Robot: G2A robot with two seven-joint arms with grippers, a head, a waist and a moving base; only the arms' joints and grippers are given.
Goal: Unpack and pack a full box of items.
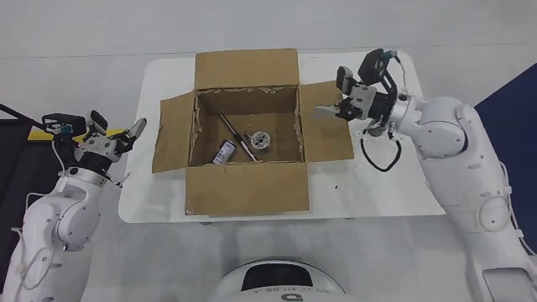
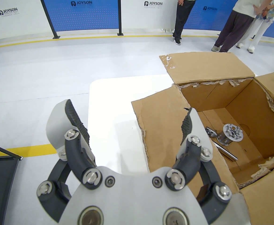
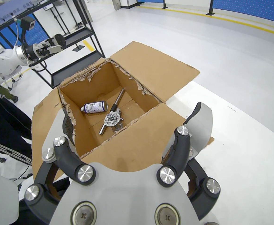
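On the white table (image 1: 369, 193) sits the box (image 1: 247, 189). Its four flaps are folded out and its top is open.

The left gripper (image 2: 129, 110) hangs by the table's edge, beside the box's left flap. Its fingers are spread wide and hold nothing. The right gripper (image 3: 133, 115) hangs over the box's right flap. It is spread wide and empty too.

Three things lie down on the floor of the box. A long rod (image 1: 237, 137) lies slanted across the middle. A can (image 1: 223, 153) lies on its side just beside the rod. A small round part (image 1: 261, 141) sits against the rod on the other side. I cannot tell if it is joined to the rod.

I think the job now is to lift these things out. The right gripper looks nearer, so it could go first. It should come over the middle of the hole and go straight down, away from the torn walls. Take one thing at a time. The can looks easiest: close on its round sides, near the middle. The rod is thin and flat on the floor, so it may slip.
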